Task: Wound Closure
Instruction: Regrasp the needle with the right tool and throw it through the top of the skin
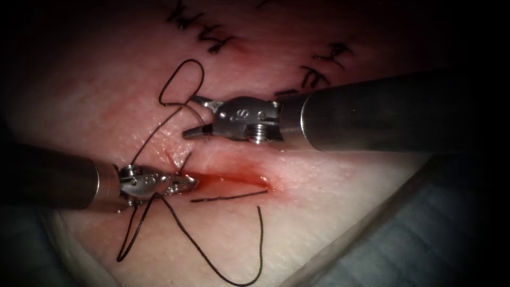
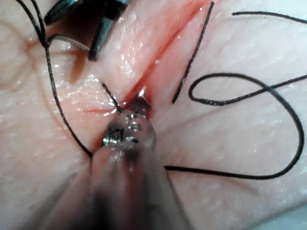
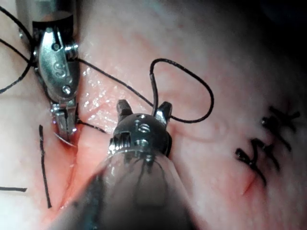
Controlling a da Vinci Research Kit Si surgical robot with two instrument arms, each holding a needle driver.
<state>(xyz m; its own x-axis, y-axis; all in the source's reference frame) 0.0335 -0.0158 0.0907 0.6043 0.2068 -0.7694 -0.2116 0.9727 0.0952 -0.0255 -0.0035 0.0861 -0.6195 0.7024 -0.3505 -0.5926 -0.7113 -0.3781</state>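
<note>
**Two tools at the cut, one closed and one open**

We find the tissue (image 1: 329, 223) with its cut (image 1: 239, 179) running across the endoscope view. Red fluid (image 1: 223, 180) lies pooled along it.

The left tool (image 1: 187, 183) comes in from the left, and its tips sit at the cut's left end, in the fluid. Its jaws are pressed together. A short strand of the thread (image 1: 183, 79) runs down to them, and as far as we can see they are closed on it.

The right tool (image 1: 190, 116) lies beyond the cut, toward its left end, with its jaws spread wide. One stretch of thread passes between them without being gripped — we record this tool as holding nothing. Just past it the thread forms a small loop on the tissue.

In the left wrist view a thin grey curved sliver lies on the tissue beside one of the right tool's jaw tips, with thread joined to one end. We take it for the needle (image 2: 69, 40). No jaw appears to hold it, and we cannot tell whether any part of it is in the tissue.

More thread trails in long curves on the near side of the cut. A separate loose piece (image 1: 228, 197) lies just beside the cut. Finished stitches (image 1: 215, 42) sit well apart, at the far edge.
</note>
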